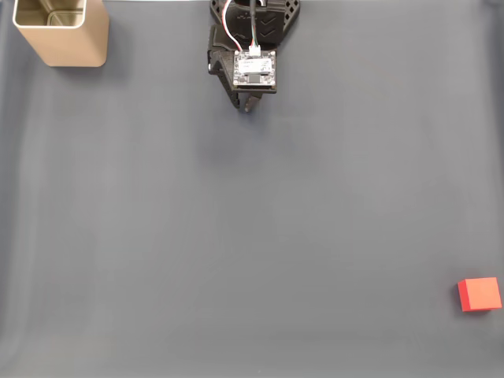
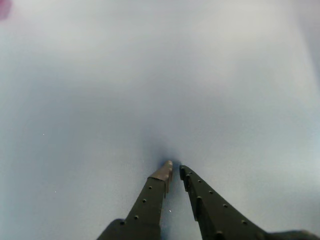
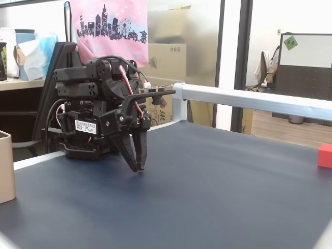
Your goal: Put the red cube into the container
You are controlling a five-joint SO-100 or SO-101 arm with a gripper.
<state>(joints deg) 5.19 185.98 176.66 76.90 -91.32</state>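
The red cube (image 1: 479,294) lies near the bottom right corner of the dark mat in a fixed view, and at the right edge (image 3: 325,155) in the other. The beige-gold container (image 1: 75,51) stands upright at the top left corner, far from the cube; in the side-on fixed view its wall (image 3: 5,171) shows at the left edge. My gripper (image 1: 246,106) hangs close to the arm's base, tips pointing down just above the mat (image 3: 139,167). In the wrist view its fingertips (image 2: 175,170) are almost together with nothing between them.
The arm's base (image 1: 252,16) sits at the top middle of the dark mat (image 1: 252,236). A metal rail (image 3: 249,101) runs along the table's far edge in the side-on fixed view. Boxes and office furniture stand beyond the table.
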